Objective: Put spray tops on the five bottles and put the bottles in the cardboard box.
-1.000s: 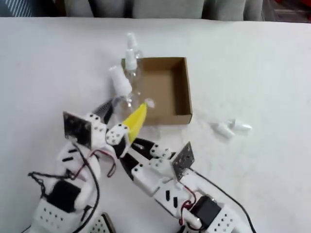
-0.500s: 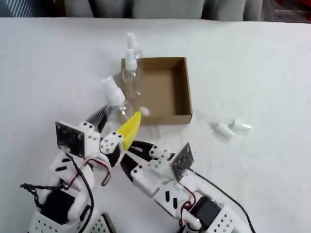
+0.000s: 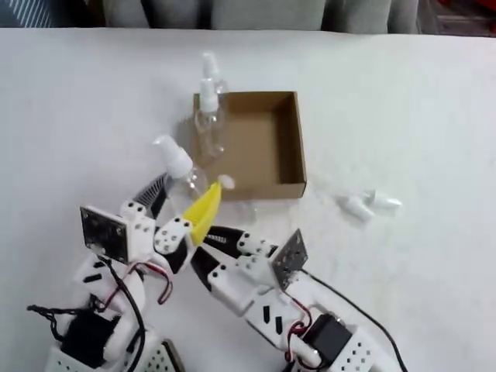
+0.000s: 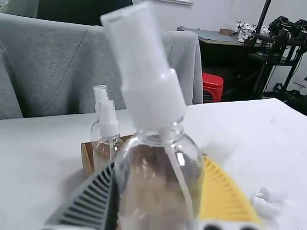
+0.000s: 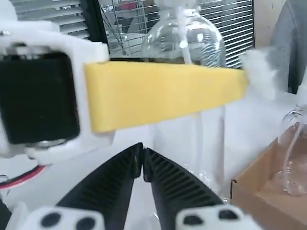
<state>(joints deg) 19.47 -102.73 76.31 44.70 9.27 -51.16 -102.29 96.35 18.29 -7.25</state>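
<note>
Bottle (image 3: 188,181), clenched in the left gripper (image 3: 183,198) with its spray top (image 3: 171,154) leaning toward eleven o'clock, has the cardboard box (image 3: 299,139) at two o'clock; right gripper (image 5: 143,163) rests closed, apparently empty.

Table (image 3: 403,101): white surface, spread wide in front of you.
Cardboard box (image 3: 299,147): open-topped, sitting mid-table.
Capped bottles (image 3: 208,116): two upright at the box's left wall; you can't tell if they're inside it or outside.
Loose spray tops (image 3: 354,206): two lying together, right of the box.
</note>
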